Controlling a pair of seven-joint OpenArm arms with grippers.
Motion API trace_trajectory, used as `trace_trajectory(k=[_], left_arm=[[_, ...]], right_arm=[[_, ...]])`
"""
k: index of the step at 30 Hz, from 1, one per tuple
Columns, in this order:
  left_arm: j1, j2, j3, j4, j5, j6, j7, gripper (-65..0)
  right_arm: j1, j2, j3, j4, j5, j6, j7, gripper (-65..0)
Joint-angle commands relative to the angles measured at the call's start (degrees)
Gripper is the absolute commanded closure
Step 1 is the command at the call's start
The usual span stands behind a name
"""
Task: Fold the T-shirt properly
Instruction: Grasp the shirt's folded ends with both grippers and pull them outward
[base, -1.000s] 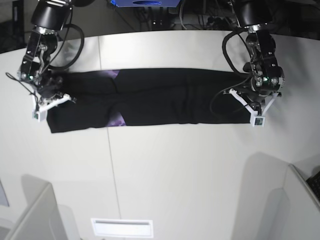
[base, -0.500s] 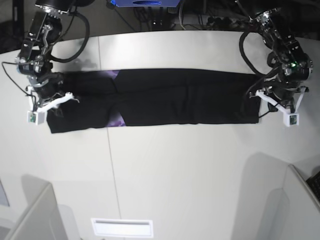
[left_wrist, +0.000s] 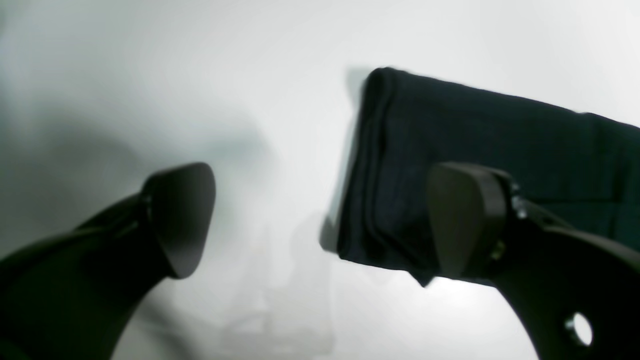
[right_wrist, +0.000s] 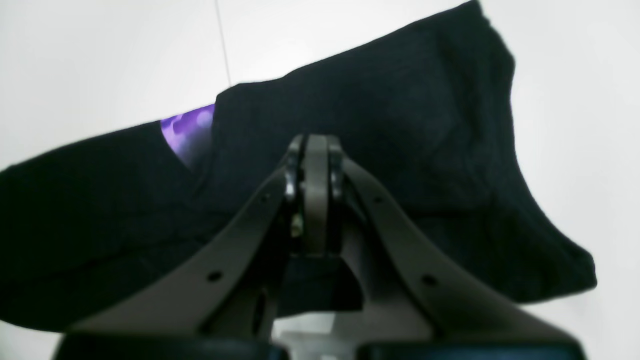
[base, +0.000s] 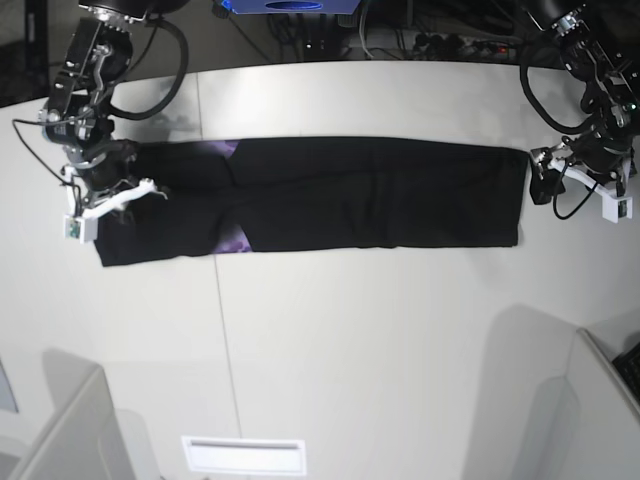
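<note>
The T-shirt (base: 370, 195) lies on the white table (base: 350, 340) as a long black strip running left to right, with a bit of purple print (base: 235, 240) showing at a fold. My left gripper (base: 545, 180) hangs open just past the strip's right end. In the left wrist view it (left_wrist: 322, 220) is open, and the folded end of the T-shirt (left_wrist: 450, 130) lies beside one finger. My right gripper (base: 118, 178) is at the strip's left end. In the right wrist view it (right_wrist: 315, 170) is shut over the black cloth (right_wrist: 400, 125), and no cloth shows between its pads.
A thin seam (base: 222, 330) runs down the table. A white slotted plate (base: 243, 455) sits at the front edge, with grey partitions (base: 70, 430) at both front corners. Cables and equipment (base: 400, 30) line the back edge.
My left gripper has opened and drawn away to the right, letting go of the T-shirt's right end, which lies where it was. The right gripper stayed shut at the left end.
</note>
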Motion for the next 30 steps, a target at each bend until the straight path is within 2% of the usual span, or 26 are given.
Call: trace_trajectory(k=[1,4,9,12,17,18,19,25,26,30], left_arm=[[-1.3,-1.5,0.3,-0.7,-0.9,-0.3,-0.9,-65.0],[-3.0,-2.5,4.3,-4.5,-0.6,-0.3,-1.7,-65.0],[-3.3,-3.1,12.6,-12.4,-0.6,-0.2,-11.3,-65.0],[-3.4,-3.1,15.4,-16.5,-0.6,-0.1,-12.1,-65.0],[-3.3,-2.8,16.3,-19.2,-0.6,-0.1,-12.9,-65.0],[-3.3,-2.7,16.3,-19.2,-0.6,-0.1,-12.9,-60.9],[-3.1,-2.6,16.3,-19.1,-0.6,-0.1,-12.8,-53.5],[-2.9,-3.0,15.7,-19.4,-0.5,-0.1,-12.8,-1.8],[-2.9,-3.2,15.6,-19.4,-0.5,-0.1,-12.8,0.0],[-2.8,-6.1,14.1,-19.3,-0.5,0.0,-12.9,0.0]], right_arm=[[0.3,0.5,0.1,1.1,0.4,0.1,1.2,0.0],[-0.3,0.5,0.1,1.1,0.4,0.1,1.2,0.0],[-1.3,0.5,0.1,1.2,0.4,0.1,1.2,0.0],[-2.0,0.5,0.1,1.2,0.4,0.1,1.2,0.0],[-2.6,0.5,0.2,1.2,0.4,0.1,1.2,0.0],[-2.9,0.5,0.2,1.2,0.5,0.1,1.3,0.0],[-2.9,0.5,0.2,1.2,0.5,0.1,1.3,0.0],[-3.6,0.5,0.2,1.2,0.5,0.1,1.2,0.0],[-3.8,0.5,0.2,1.3,0.5,0.1,1.2,0.0],[-4.5,0.5,0.2,1.3,0.5,0.2,1.2,0.0]])
